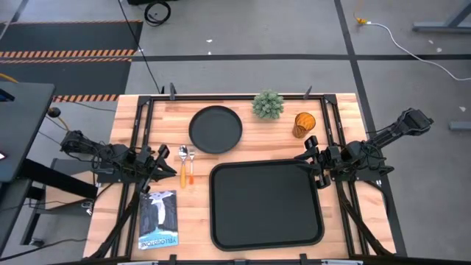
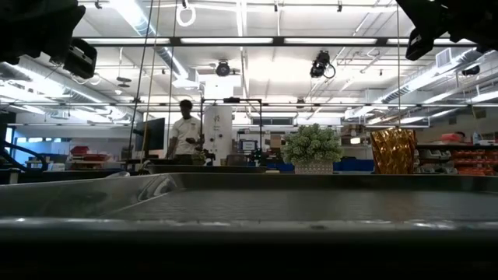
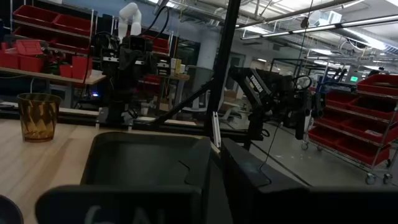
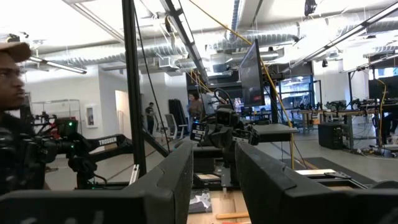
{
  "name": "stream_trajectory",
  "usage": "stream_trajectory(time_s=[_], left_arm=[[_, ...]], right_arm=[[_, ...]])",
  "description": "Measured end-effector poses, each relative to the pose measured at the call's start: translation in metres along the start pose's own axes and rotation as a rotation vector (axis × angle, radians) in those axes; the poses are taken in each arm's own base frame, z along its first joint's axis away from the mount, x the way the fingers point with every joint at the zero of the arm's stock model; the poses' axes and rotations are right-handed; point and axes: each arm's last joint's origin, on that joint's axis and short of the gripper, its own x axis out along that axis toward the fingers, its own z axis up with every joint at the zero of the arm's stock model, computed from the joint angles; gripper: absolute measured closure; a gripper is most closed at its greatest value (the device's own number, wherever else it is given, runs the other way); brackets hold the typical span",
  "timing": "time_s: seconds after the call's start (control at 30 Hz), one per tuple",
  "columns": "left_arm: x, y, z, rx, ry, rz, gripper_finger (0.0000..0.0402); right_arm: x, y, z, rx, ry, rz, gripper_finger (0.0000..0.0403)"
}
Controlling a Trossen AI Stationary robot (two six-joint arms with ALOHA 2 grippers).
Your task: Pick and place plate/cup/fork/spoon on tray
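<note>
High view shows you the fork (image 1: 190, 166) and spoon (image 1: 183, 165) lying side by side on the tabletop (image 1: 243, 125), long axes parallel, metal ends toward the plate (image 1: 215, 129), handles toward the near edge. The tray (image 1: 266, 205) lies long side across, beside them. The cup (image 1: 304, 124) stands upright. Your left end effector (image 1: 163, 166) hovers beside the spoon, fingers nearly together; your right end effector (image 1: 314, 156) waits, fingers apart, empty.

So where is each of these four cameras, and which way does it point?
High: overhead, straight down; both arms, tray.
Low: table height, across the tray's rim into the room; arm parts up top.
Left wrist: across the table; own fingers, cup.
Right wrist: toward the left arm; own fingers.
High and low share the cup.
</note>
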Motion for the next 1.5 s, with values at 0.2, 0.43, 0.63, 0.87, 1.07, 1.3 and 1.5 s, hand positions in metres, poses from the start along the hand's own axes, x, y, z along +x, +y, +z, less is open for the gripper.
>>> stream_trajectory(time_s=[0.2,0.43,0.63,0.87,1.07,1.3,1.5], left_arm=[[0.0,0.0,0.0,-0.001,0.0,0.0,0.0356],[0.0,0.0,0.0,0.0,0.0,0.0,0.0356],[0.0,0.0,0.0,0.0,0.0,0.0,0.0356],[0.0,0.0,0.0,-0.001,0.0,0.0,0.0356],[-0.001,-0.001,0.012,0.095,-0.128,0.029,0.0356],[-0.005,-0.002,0.03,0.149,-0.322,0.104,0.0356],[-0.008,-0.002,0.038,0.134,-0.407,0.117,0.0356]], right_arm=[[0.0,0.0,0.0,0.0,0.0,0.0,0.0275],[0.0,0.0,0.0,0.0,0.0,0.0,0.0275],[0.0,0.0,0.0,0.0,0.0,0.0,0.0275],[0.0,0.0,0.0,0.0,0.0,0.0,0.0275],[0.0,0.0,0.0,0.0,0.0,0.0,0.0275],[0.0,0.0,0.001,0.037,-0.009,0.0,0.0275],[0.0,0.0,0.002,0.061,-0.017,0.0,0.0275]])
